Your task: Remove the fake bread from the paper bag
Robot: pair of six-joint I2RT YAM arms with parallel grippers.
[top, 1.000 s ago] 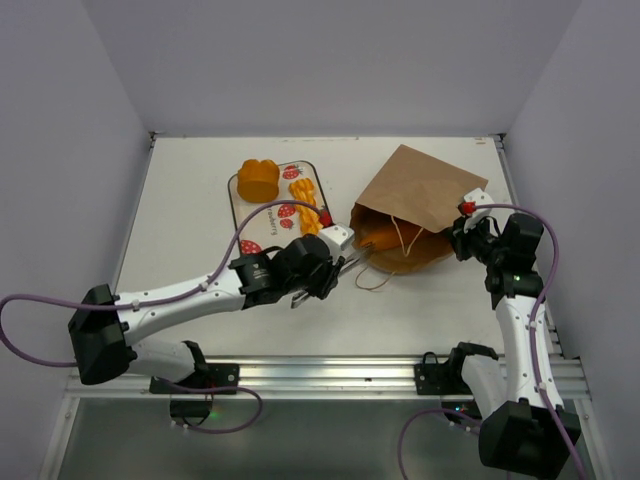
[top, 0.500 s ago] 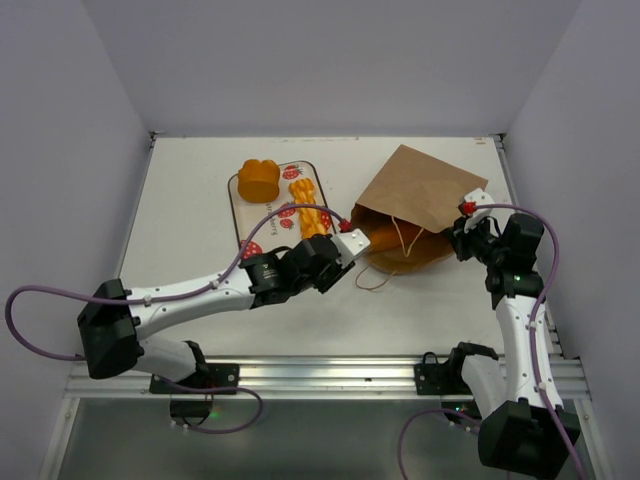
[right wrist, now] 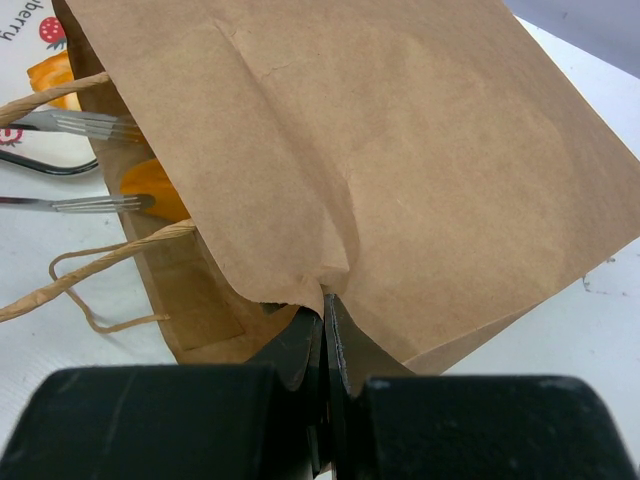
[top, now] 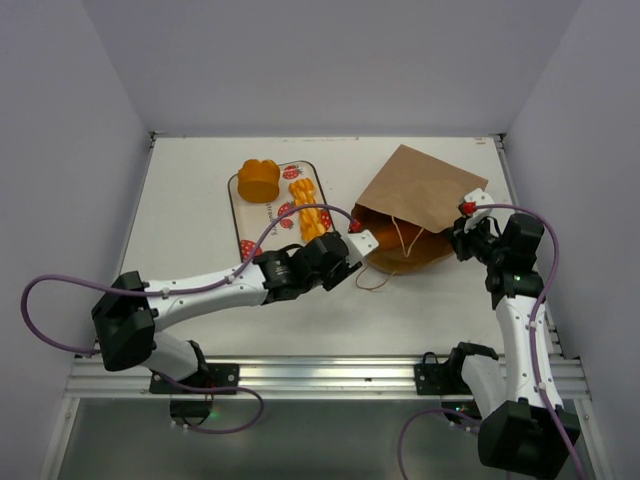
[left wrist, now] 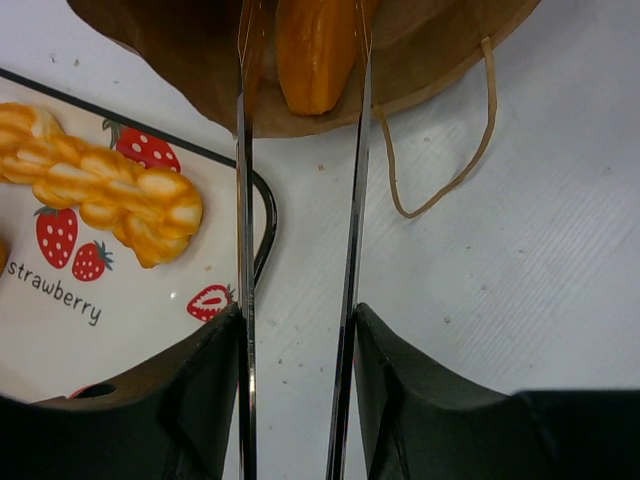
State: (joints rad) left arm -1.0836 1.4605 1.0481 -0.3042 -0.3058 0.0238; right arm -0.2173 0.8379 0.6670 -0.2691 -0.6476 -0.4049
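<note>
We glimpse only the glossy orange tip of a fake bread (left wrist: 312,50) inside the creased paper bag (right wrist: 380,150). The left gripper (left wrist: 297,322) clasps silver tongs (left wrist: 244,250), prongs apart and flanking it. The right gripper (right wrist: 328,330) pinches the bag.

Seen from above, bare table (top: 180,220) lies open down the left of the frame and along the bottom centre. The mouth of the paper bag (top: 425,195), at centre facing lower left, is partly blocked by silver tongs (left wrist: 244,200) flanking an orange bread (left wrist: 315,50), with a loop handle (left wrist: 488,90) lying before it. A strawberry tray (top: 255,222) carrying a braided loaf (top: 310,212) and round bun (top: 258,180) crowds its left; the right gripper (top: 465,225) clamps the bag's right edge.
</note>
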